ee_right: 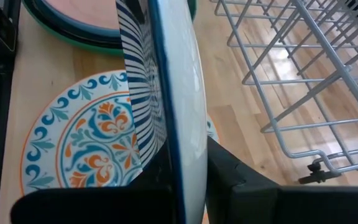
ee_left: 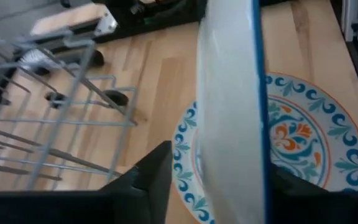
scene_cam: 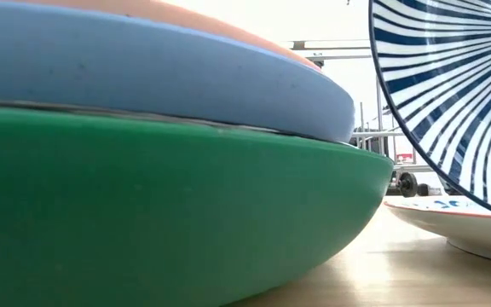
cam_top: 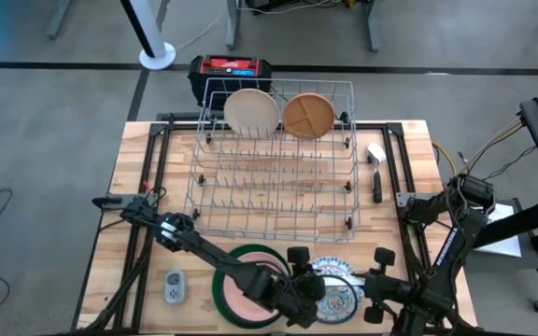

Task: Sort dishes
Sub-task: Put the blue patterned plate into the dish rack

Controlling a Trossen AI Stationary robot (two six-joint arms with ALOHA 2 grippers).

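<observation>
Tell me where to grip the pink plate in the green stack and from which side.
Grip the pink plate by its rim, coming from above. It lies flat, topmost in the nested stack over a blue dish and the green bowl, so only its edge can be pinched. The exposed edge nearest the wire rack looks freest.

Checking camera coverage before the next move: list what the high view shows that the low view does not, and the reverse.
Only the high view shows the wire rack with a cream plate and a tan plate standing in its far end, the small grey gadget on the table, and both grippers meeting by the near edge.

Only the low view shows the blue dish lying between the green bowl and the pink dish, and the striped dish tilted up on edge.

Both show the green bowl's stack and the patterned plate beside it.
</observation>
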